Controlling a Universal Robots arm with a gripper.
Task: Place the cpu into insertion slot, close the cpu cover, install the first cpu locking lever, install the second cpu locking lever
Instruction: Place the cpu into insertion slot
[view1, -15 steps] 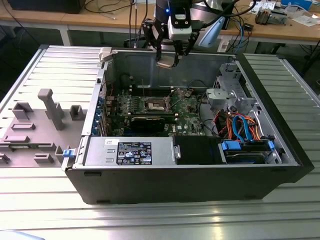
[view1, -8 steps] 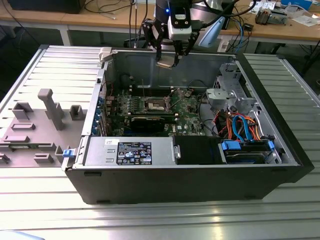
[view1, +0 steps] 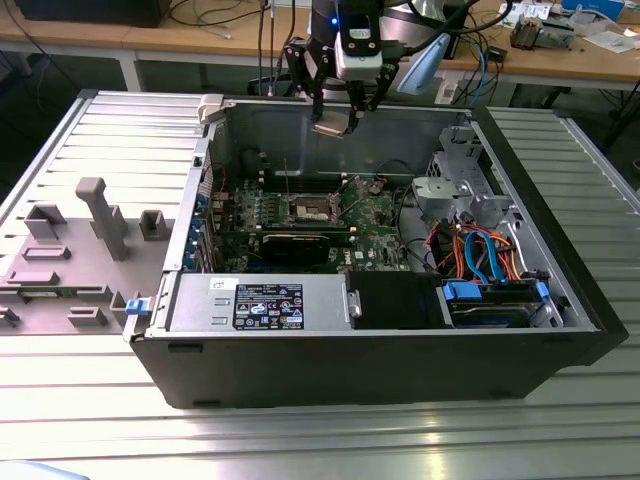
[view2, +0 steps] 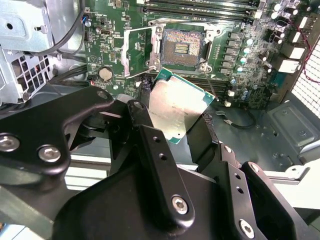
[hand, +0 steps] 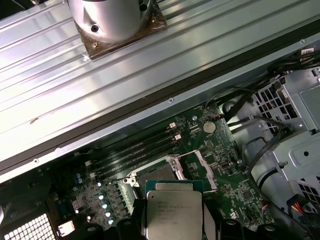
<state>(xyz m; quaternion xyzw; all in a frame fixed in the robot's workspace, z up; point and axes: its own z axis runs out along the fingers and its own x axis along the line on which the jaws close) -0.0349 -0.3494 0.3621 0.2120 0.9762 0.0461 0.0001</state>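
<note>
Grips the cpu (view2: 175, 107) by opposite edges in the closed-down tool (view1: 337, 118), well above the insertion slot (view1: 310, 208), at twelve o'clock from it in the exterior view. Risks bending the slot's contacts if lowered skewed or let slip. Reveals, in the second wrist view, the cpu cover (view2: 136, 52) swung open beside the slot; gives the height from the exterior view.

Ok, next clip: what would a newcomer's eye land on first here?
The silver cpu, gripped in the black pincer, hanging above the open computer case in the exterior view. In the second wrist view, the bare insertion slot lies on the green board, the cpu cover swung open beside it.
</note>
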